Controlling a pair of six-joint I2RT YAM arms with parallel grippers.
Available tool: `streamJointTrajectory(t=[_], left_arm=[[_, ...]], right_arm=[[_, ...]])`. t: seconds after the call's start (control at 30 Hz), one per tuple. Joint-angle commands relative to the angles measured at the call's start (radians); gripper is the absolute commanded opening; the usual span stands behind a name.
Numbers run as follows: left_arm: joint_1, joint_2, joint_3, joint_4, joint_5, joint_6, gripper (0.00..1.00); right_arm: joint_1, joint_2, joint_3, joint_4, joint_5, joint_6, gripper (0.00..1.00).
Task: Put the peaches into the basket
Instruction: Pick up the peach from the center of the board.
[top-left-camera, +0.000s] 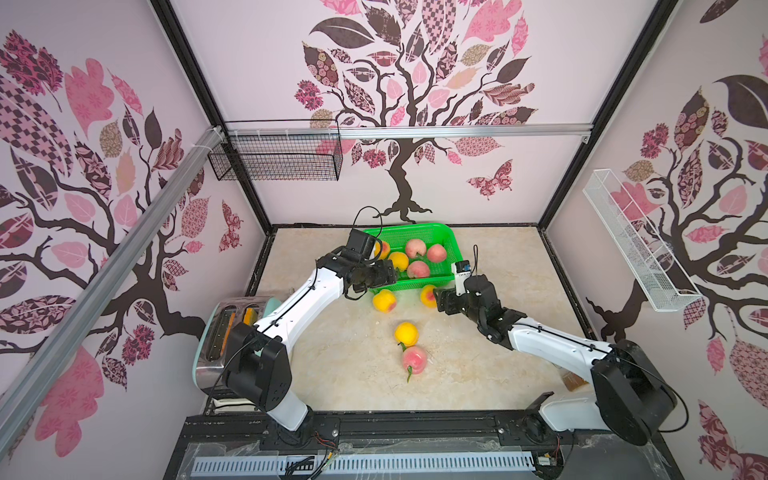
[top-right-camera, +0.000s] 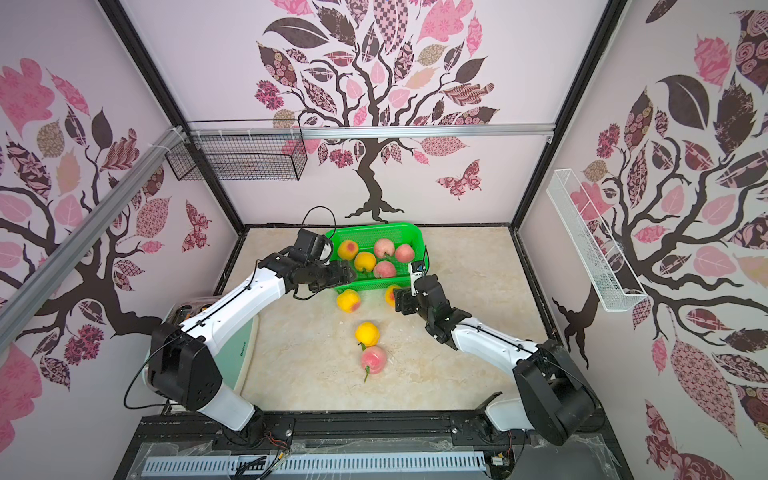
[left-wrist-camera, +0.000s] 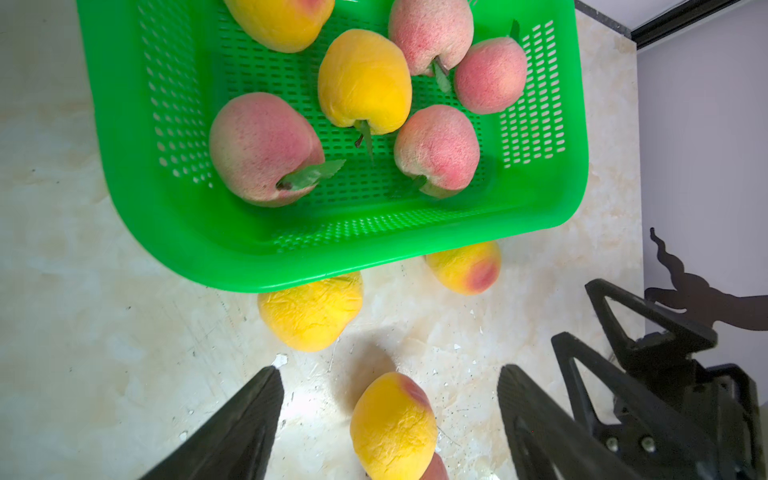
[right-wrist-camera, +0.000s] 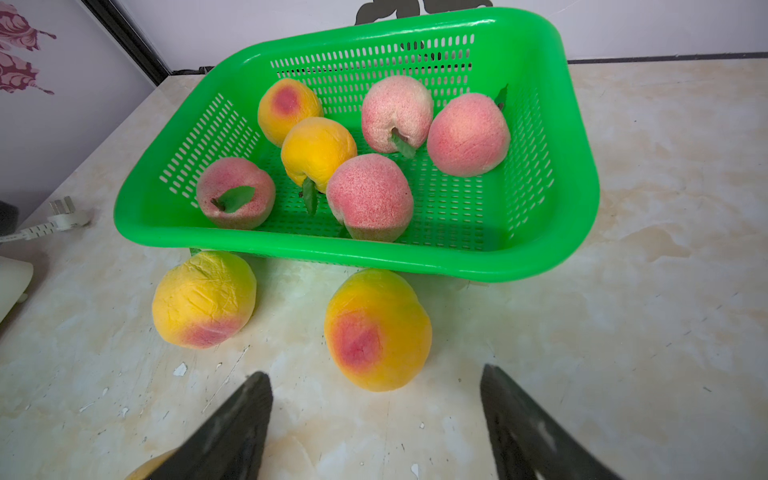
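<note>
Four peaches (top-left-camera: 406, 333) lie outside the basket (top-left-camera: 424, 284); left claw (left-wrist-camera: 390, 374) and right claw (right-wrist-camera: 374, 374) gape empty, and a clumsy closing could shove one under the basket's rim.

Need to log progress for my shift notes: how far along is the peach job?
Done: six round toy peaches lie in the bright green perforated plastic basket. In hand: nothing; the left gripper and right gripper both stand open, the right facing a yellow-orange peach with a red spot by the basket. Left: four peaches on the beige marble-look tabletop.
</note>
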Motion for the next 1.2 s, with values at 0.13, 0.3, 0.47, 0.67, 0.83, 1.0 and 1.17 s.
streamJointTrajectory(t=[0.13, 0.3, 0.47, 0.67, 0.83, 1.0, 1.17], left_arm=[[-0.001, -0.102, -0.135, 0.01, -0.066, 0.011, 0.85], [0.001, -0.175, -0.274, 0.132, -0.087, -0.01, 0.85], [0.0, -0.199, -0.354, 0.213, -0.103, 0.012, 0.85], [-0.001, -0.174, -0.411, 0.311, -0.078, 0.02, 0.85], [-0.001, -0.141, -0.445, 0.399, -0.069, 0.039, 0.85], [0.0, -0.117, -0.456, 0.43, -0.098, 0.072, 0.85], [-0.003, -0.102, -0.487, 0.486, -0.127, 0.106, 0.85]], right_arm=[[0.005, 0.004, 0.0, 0.006, 0.0, 0.009, 0.81], [0.004, 0.006, 0.002, 0.004, 0.0, 0.007, 0.81], [0.005, 0.007, 0.0, 0.004, 0.003, 0.005, 0.81], [0.004, 0.005, 0.002, 0.002, -0.002, 0.006, 0.81], [0.005, 0.004, 0.004, -0.001, 0.002, 0.003, 0.81], [0.005, 0.004, 0.001, 0.001, 0.006, 0.003, 0.81], [0.004, 0.006, 0.003, 0.001, 0.0, 0.005, 0.81]])
